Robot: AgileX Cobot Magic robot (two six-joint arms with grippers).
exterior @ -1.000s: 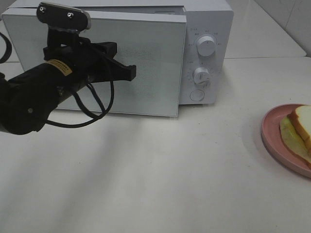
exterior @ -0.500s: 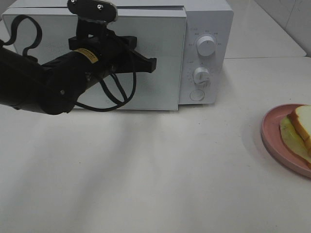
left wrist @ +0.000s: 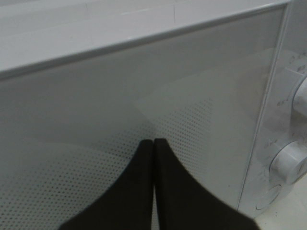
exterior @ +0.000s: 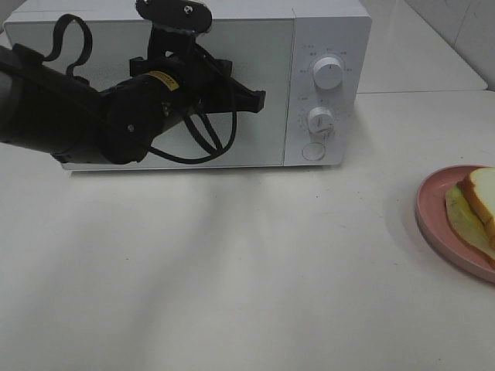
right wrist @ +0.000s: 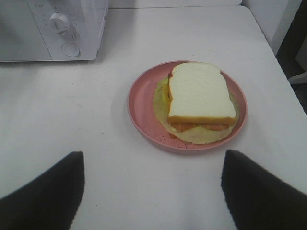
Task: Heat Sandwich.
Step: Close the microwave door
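Across the white table (exterior: 255,278), the white microwave (exterior: 329,31) fills the eleven-to-twelve o'clock stretch of the overhead view, its door (exterior: 263,62) flat against the body, with two round knobs stacked on the control panel — upper knob (exterior: 328,73), lower knob (exterior: 320,120) — and a round button (exterior: 313,151) beneath them. Over at nine to ten o'clock comes the black left arm (exterior: 62,116), reaching rightward across the door, and the left gripper (left wrist: 153,143) has its two dark fingers pressed together, nothing between them, tips right up against the dotted door glass. Swing to three o'clock and there's the round pink plate (exterior: 429,209), cut off by the frame edge, well apart from the microwave. On it sits the sandwich (right wrist: 199,96), white bread on top, tan crust, pale green lettuce and yellow filling peeking out below. The right gripper (right wrist: 151,191) hovers short of the plate, jaws spread wide, touching nothing.
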